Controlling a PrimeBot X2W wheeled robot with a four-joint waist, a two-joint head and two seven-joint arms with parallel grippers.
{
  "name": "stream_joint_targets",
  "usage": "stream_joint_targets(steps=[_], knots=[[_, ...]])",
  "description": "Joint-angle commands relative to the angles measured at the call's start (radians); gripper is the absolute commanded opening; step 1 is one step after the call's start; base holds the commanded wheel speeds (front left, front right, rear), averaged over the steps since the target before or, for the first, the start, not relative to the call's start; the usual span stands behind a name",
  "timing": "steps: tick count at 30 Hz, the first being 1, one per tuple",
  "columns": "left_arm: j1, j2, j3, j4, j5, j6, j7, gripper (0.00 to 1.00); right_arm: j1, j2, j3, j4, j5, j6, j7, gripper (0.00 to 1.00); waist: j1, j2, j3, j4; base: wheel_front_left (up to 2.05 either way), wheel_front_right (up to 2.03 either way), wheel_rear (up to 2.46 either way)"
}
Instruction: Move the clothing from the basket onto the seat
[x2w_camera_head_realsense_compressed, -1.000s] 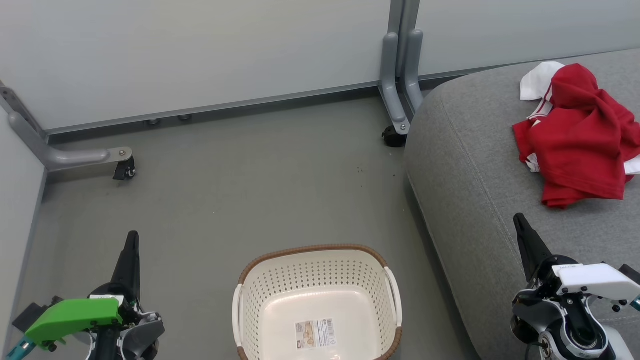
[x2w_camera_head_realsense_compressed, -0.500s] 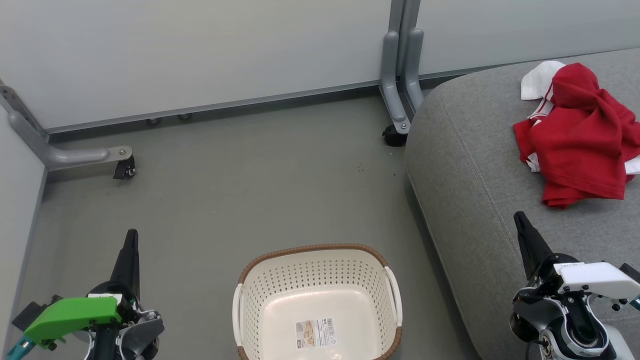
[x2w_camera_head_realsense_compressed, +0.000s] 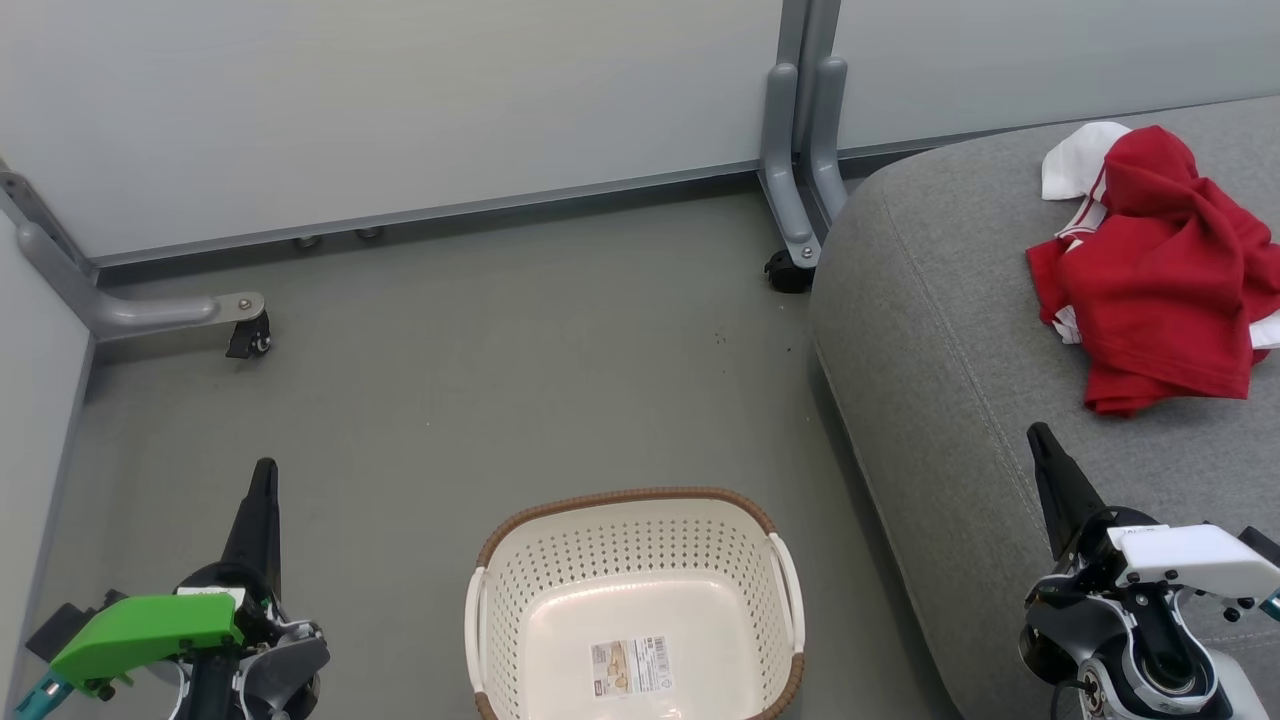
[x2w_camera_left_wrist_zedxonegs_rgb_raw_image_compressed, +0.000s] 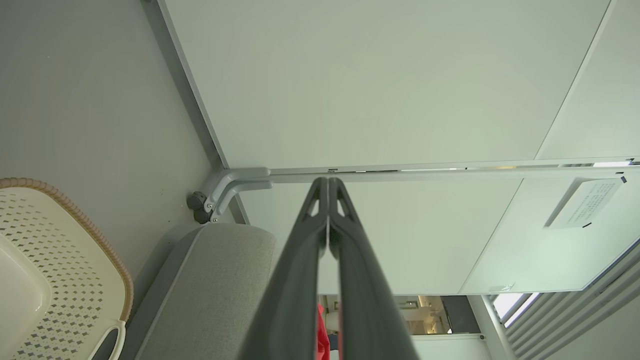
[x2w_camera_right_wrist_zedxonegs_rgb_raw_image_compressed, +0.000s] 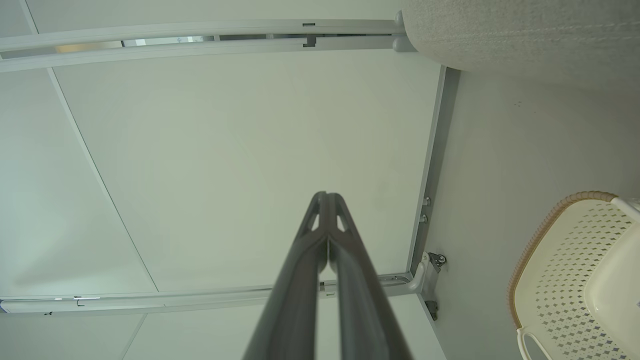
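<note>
The red clothing (x2w_camera_head_realsense_compressed: 1160, 270) with white trim lies crumpled on the grey seat (x2w_camera_head_realsense_compressed: 960, 330) at the right. On the floor at the bottom centre stands the cream basket (x2w_camera_head_realsense_compressed: 760, 560) with its brown rim, holding no garment, only a label sticker on its bottom. My left gripper (x2w_camera_head_realsense_compressed: 264, 472) is shut at the lower left, left of the basket, fingers pointing up. My right gripper (x2w_camera_head_realsense_compressed: 1038, 434) is shut over the seat's front part, below the clothing. The left wrist view has the shut fingers (x2w_camera_left_wrist_zedxonegs_rgb_raw_image_compressed: 300, 280), the basket (x2w_camera_left_wrist_zedxonegs_rgb_raw_image_compressed: 60, 260), the seat (x2w_camera_left_wrist_zedxonegs_rgb_raw_image_compressed: 220, 280) and a red sliver of clothing (x2w_camera_left_wrist_zedxonegs_rgb_raw_image_compressed: 321, 335). The right wrist view has the basket (x2w_camera_right_wrist_zedxonegs_rgb_raw_image_compressed: 560, 270).
Grey partition panels (x2w_camera_head_realsense_compressed: 400, 100) close off the back and left. Their metal feet with castors stand on the floor at the left (x2w_camera_head_realsense_compressed: 246, 340) and by the seat's corner (x2w_camera_head_realsense_compressed: 790, 270). Open grey floor (x2w_camera_head_realsense_compressed: 500, 380) lies between basket and panels.
The right gripper has not moved over the seat. Clothing, basket and left gripper stay where they were.
</note>
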Motion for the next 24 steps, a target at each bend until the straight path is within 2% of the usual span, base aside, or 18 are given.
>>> stream_joint_targets(steps=[1, 24], knots=[[-0.013, 0.001, 0.004, 0.001, 0.004, -0.005, 0.001, 0.00, -0.007, 0.001, -0.004, 0.002, -0.005, 0.000, 0.003, 0.00, 0.0000, 0.0000, 0.000, 0.000, 0.00, 0.00, 0.00], [-0.013, -0.002, 0.009, 0.001, 0.008, -0.005, 0.005, 0.00, -0.007, 0.005, -0.010, 0.003, -0.010, 0.000, 0.009, 0.00, 0.0000, 0.0000, 0.000, 0.000, 0.00, 0.00, 0.00]])
